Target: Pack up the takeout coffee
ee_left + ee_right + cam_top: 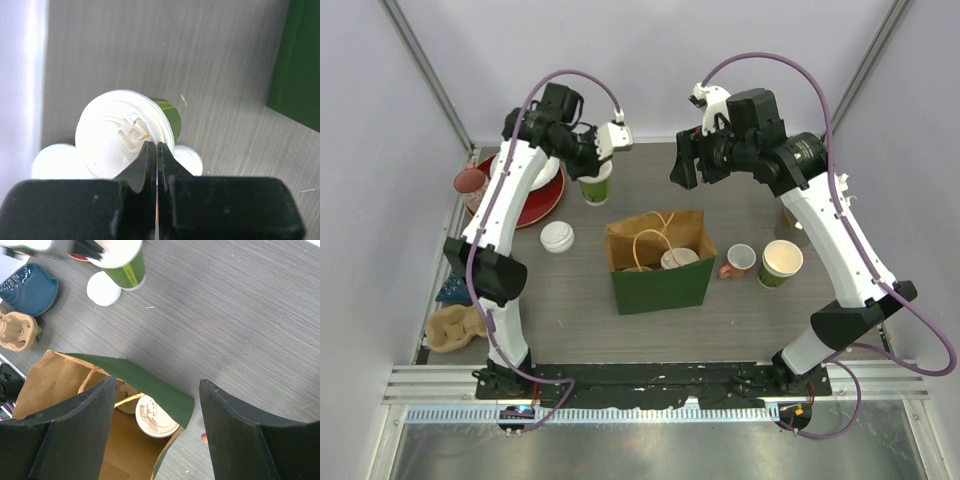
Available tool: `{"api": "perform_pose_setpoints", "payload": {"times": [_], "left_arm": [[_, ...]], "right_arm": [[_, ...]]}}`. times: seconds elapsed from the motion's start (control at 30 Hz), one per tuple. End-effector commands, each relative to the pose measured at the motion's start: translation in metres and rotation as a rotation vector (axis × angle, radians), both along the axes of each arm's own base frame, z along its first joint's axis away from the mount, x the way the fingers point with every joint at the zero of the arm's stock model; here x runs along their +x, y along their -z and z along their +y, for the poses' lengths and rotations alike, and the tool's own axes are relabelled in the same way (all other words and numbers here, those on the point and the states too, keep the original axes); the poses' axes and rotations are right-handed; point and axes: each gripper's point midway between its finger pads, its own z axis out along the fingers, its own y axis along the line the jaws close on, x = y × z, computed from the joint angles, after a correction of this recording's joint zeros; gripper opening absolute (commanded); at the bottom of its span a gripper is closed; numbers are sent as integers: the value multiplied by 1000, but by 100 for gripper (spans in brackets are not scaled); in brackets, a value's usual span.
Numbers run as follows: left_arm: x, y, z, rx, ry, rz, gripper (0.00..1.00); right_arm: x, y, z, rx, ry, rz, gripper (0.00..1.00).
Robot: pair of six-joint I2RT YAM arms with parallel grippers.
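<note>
Inside the green paper bag I see one lidded cup, standing upright toward the bag's right side. My right gripper hangs above the bag's far edge, jaws wide apart and holding nothing. Beyond the bag's far-left corner hangs the second lidded cup, with my left gripper pinched together over its lid.

Pink-handled mug just beside lidless green cup, right of green paper bag. Red plate far left, pinkish cup at its left rim. Cardboard cup carrier near blue dish.
</note>
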Motion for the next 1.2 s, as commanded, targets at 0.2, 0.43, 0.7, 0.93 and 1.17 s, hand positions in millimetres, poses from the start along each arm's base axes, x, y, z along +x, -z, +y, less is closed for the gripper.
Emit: {"api": "perform_pose_setpoints", "payload": {"times": [0.2,0.43,0.7,0.93,1.17], "left_arm": [[-95,-126,32,-64,-66,-164,0],[-150,-174,22,-147,16,-292,0],[-229,-192,-13,-311,120,-112,0],[-242,-175,-7,-286,87,-31,0],[-247,-142,-13,-242,44,132,0]], "right_arm": [[-12,-29,-17,72,104,-27,72],[-15,-18,-10,97,104,37,72],[-16,-9,-21,92,177,55,72],[-13,-26,-29,179,293,22,72],[-25,-10,-27,188,280,87,72]]}}
